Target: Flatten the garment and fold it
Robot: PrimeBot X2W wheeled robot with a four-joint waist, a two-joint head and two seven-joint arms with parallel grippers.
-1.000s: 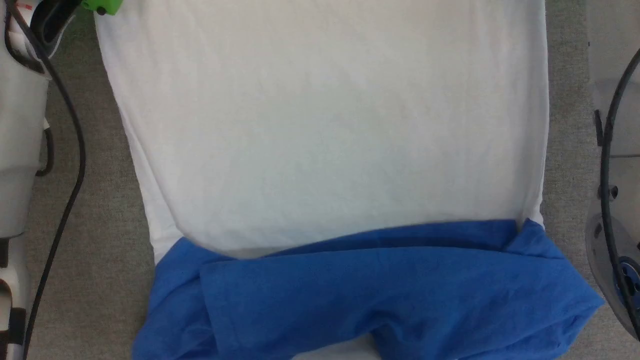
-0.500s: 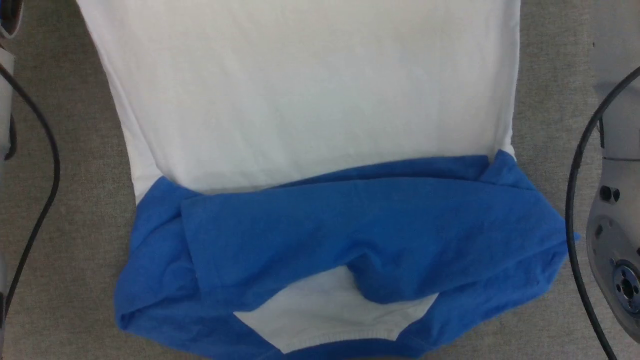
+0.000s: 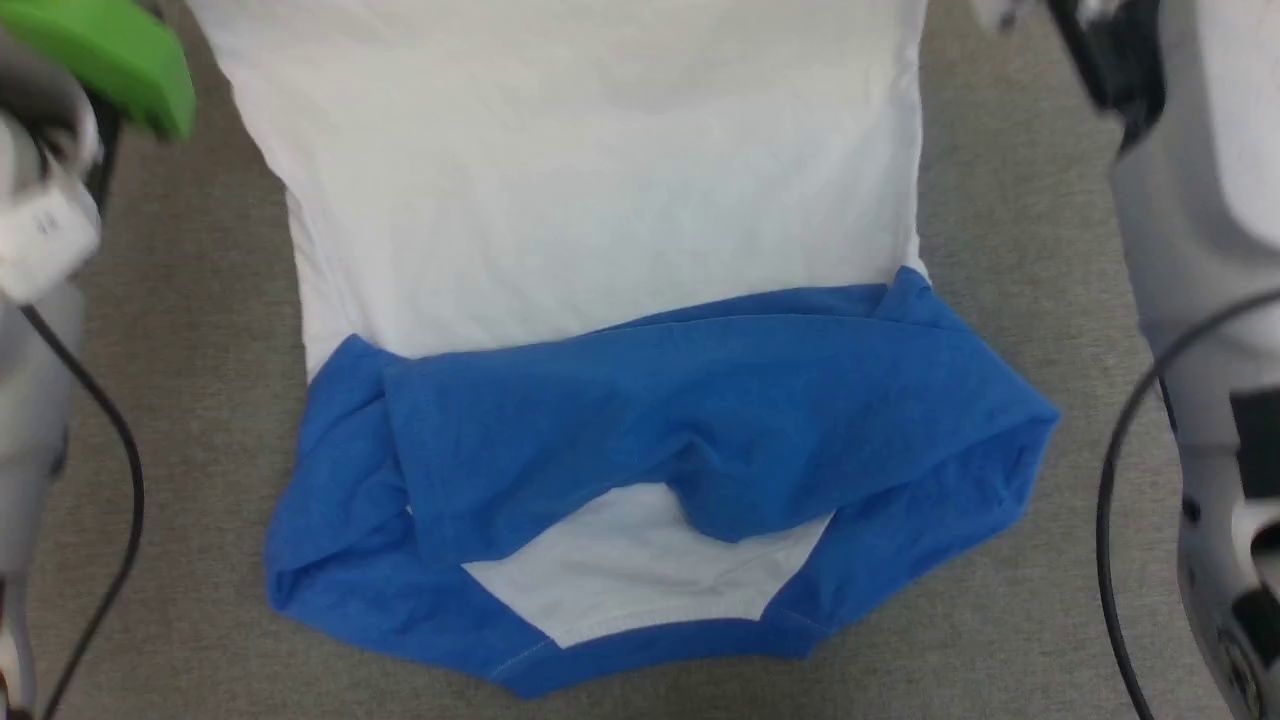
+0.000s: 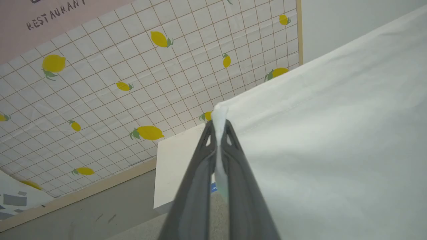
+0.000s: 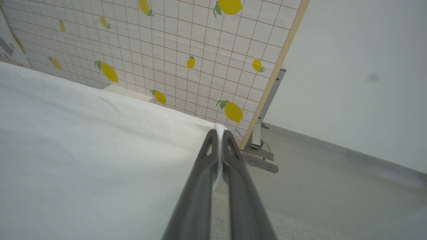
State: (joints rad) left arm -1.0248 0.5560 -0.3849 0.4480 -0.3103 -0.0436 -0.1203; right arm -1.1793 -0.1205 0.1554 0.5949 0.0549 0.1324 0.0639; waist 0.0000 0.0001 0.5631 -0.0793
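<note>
The garment has its white body stretched upward off the grey surface, while its blue sleeves and shoulders lie bunched at the near end around the white neck opening. My left gripper is shut on one white hem corner of the garment. My right gripper is shut on the other white hem corner of the garment. The hem runs taut between them. In the head view my pale forearms flank the cloth on both sides.
The garment rests on a grey fabric-covered surface. A green part of the left arm and black cables sit at the sides. A lemon-print grid panel and a pale wall stand behind.
The head camera has shifted, so more of the blue collar end shows. The white body looks narrower and drawn up higher, and both arms show larger and further into the view.
</note>
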